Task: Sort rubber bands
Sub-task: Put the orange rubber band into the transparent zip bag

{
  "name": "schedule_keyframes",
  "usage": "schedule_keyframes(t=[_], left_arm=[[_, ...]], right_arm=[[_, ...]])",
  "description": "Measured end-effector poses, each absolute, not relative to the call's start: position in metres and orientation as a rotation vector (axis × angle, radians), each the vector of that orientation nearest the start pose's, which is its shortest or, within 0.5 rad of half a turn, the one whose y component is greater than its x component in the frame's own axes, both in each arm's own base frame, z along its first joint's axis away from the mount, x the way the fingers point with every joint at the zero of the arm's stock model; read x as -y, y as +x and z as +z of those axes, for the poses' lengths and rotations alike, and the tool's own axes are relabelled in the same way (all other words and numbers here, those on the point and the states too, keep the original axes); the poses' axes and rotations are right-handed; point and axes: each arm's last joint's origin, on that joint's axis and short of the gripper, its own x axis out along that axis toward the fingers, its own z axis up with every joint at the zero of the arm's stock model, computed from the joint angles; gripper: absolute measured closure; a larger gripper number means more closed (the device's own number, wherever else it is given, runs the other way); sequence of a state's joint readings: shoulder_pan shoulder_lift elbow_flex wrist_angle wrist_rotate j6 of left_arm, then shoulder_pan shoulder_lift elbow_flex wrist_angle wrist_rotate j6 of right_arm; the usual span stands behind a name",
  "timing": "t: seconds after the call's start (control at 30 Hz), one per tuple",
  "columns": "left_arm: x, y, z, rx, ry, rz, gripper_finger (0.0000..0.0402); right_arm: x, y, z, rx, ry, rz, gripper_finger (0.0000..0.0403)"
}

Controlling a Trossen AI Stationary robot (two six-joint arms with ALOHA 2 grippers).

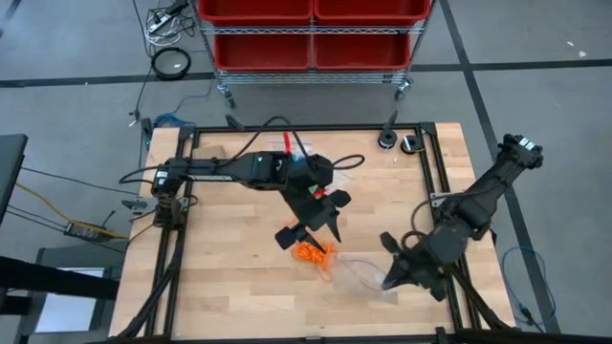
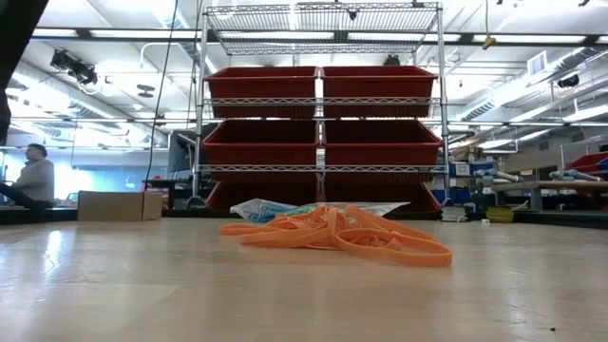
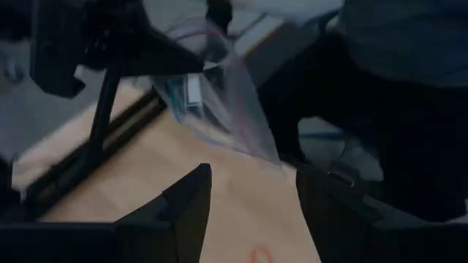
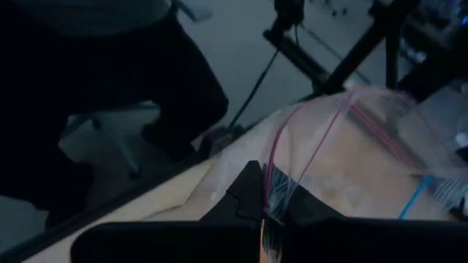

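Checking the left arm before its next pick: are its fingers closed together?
No. In the left wrist view the left gripper shows its two dark fingers standing apart with bare wooden table between them.

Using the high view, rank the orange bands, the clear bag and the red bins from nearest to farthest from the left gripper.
From the left gripper:
1. Orange bands, on the table directly below it.
2. Clear bag, toward the right gripper.
3. Red bins, on the shelf beyond the table.

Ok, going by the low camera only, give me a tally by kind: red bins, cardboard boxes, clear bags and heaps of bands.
Red bins: 6
Cardboard box: 1
Clear bag: 1
Heap of orange rubber bands: 1
Total: 9
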State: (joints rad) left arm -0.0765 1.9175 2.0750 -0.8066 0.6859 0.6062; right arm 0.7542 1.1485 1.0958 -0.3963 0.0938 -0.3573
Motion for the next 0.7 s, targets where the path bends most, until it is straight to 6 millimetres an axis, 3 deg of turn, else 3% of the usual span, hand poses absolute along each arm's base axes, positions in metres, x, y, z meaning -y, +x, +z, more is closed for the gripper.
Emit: schedule_keyframes(t=[0.3,0.7], left_arm=[[0.051,0.416,0.397,-0.278,0.485,-0.926,0.0193],[0.043,0.435,0.380,-0.200,0.466,-1.009,0.0193]], right_arm=[[-0.167,0.177,0.360,-0.195,-0.531,0.757,0.0403],[-0.156,0.188,0.362,-0.172,-0.523,0.774,0.0403]])
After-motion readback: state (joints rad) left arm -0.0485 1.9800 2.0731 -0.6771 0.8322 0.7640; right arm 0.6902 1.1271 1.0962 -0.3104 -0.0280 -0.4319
